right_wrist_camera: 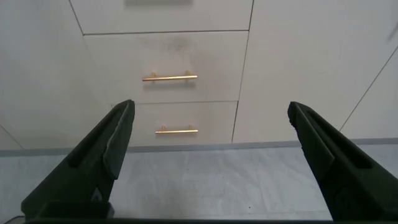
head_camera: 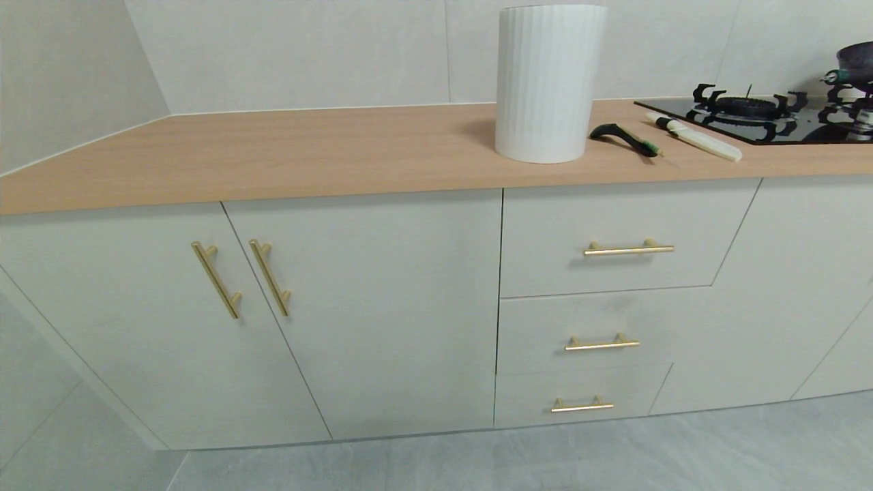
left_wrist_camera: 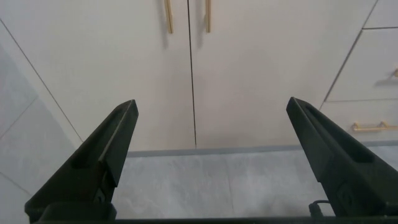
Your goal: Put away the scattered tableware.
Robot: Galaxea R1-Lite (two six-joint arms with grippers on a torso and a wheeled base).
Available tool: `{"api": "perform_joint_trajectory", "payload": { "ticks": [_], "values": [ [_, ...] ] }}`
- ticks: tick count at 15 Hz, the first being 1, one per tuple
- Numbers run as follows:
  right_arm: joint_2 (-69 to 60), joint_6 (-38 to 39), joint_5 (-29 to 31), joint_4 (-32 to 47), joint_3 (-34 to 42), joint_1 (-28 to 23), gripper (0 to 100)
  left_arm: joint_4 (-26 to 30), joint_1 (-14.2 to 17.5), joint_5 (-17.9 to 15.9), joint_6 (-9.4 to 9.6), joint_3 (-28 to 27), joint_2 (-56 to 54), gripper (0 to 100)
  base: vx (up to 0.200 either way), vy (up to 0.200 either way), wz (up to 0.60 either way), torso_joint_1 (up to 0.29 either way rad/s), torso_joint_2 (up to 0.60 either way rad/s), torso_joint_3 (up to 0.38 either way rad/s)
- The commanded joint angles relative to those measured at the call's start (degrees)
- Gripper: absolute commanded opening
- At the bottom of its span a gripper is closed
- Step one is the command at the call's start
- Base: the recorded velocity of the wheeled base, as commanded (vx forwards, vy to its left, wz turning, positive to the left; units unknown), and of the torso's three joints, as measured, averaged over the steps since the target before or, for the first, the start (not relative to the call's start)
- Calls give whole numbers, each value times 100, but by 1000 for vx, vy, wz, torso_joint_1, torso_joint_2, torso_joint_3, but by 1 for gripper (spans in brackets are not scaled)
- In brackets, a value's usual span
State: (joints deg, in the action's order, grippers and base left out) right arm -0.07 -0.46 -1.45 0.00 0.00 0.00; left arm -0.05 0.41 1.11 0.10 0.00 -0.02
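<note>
On the wooden countertop point(head_camera: 286, 153) a tall white ribbed holder point(head_camera: 550, 82) stands right of centre. Just to its right lie a black-handled utensil point(head_camera: 624, 139) and a long white utensil point(head_camera: 694, 136). My left gripper point(left_wrist_camera: 211, 112) is open, low above the grey floor, facing the double cabinet doors point(left_wrist_camera: 193, 68). My right gripper point(right_wrist_camera: 211, 112) is open too, low before the lower drawers point(right_wrist_camera: 168, 65), with nothing between its fingers.
A black gas hob point(head_camera: 757, 112) with a dark pot point(head_camera: 856, 65) sits at the counter's far right. Below the counter are two doors with gold handles point(head_camera: 242, 276) and three drawers with gold handles point(head_camera: 627, 249). Grey tiled floor point(head_camera: 518, 457) lies in front.
</note>
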Motion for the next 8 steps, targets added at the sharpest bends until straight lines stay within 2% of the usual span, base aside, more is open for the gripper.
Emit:
{"api": "perform_joint_trajectory", "payload": {
  "ticks": [1,8],
  "values": [
    [7,2,-4,0,0,0,100,-4,2,3,-1,0,2,100,0,0,0,0,0,0],
    [16,-15,-22,-18,-53,0,100,-4,2,3,-1,0,2,100,0,0,0,0,0,0]
  ]
}}
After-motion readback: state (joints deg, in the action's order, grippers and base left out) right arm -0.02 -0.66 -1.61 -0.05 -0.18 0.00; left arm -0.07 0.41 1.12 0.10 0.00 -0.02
